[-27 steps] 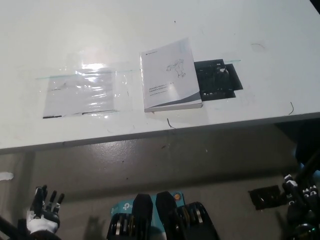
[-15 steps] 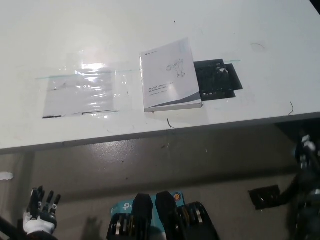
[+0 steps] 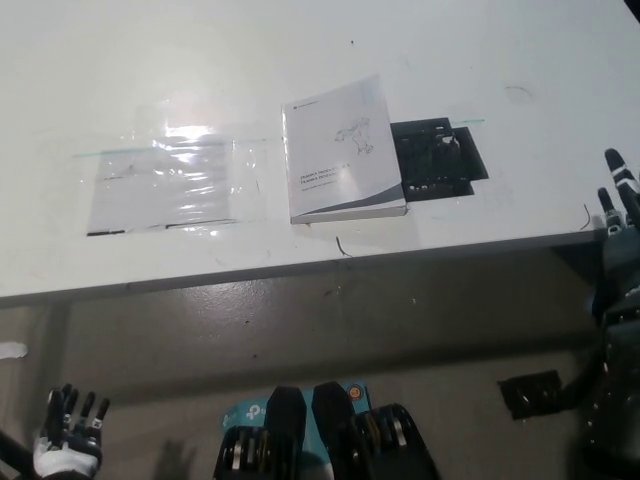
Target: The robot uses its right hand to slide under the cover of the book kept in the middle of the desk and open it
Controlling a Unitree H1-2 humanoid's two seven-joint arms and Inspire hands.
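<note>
Nearest the camera, the white left hand point(image 3: 65, 445) is resting low at the lower left, well below the near edge of the white surface point(image 3: 480, 60); its dark fingers point(image 3: 70, 405) are pointing up and standing apart, and it is gripping nothing. At the right border the black right hand point(image 3: 620, 235) is reaching up from below, with its fingers point(image 3: 612, 165) extended, spread and empty, their tips lying over the near right corner of the surface. It is staying well apart from the book.

Past the near edge, the closed white paperback book with a grey band along its bottom point(image 3: 343, 148) is lying flat around the middle of the surface, close to the near edge and turned slightly counterclockwise. Its right edge is overlapping or touching a flat black rectangular patch point(image 3: 440, 160); which of the two cannot be made out. To the left of the book, apart from it, a clear glossy plastic sheet point(image 3: 165, 185) is lying flat and catching glare. A short dark curved mark point(image 3: 342, 247) is sitting between the book and the near edge, and another thin dark mark point(image 3: 584, 216) is lying near the right hand's fingers.
</note>
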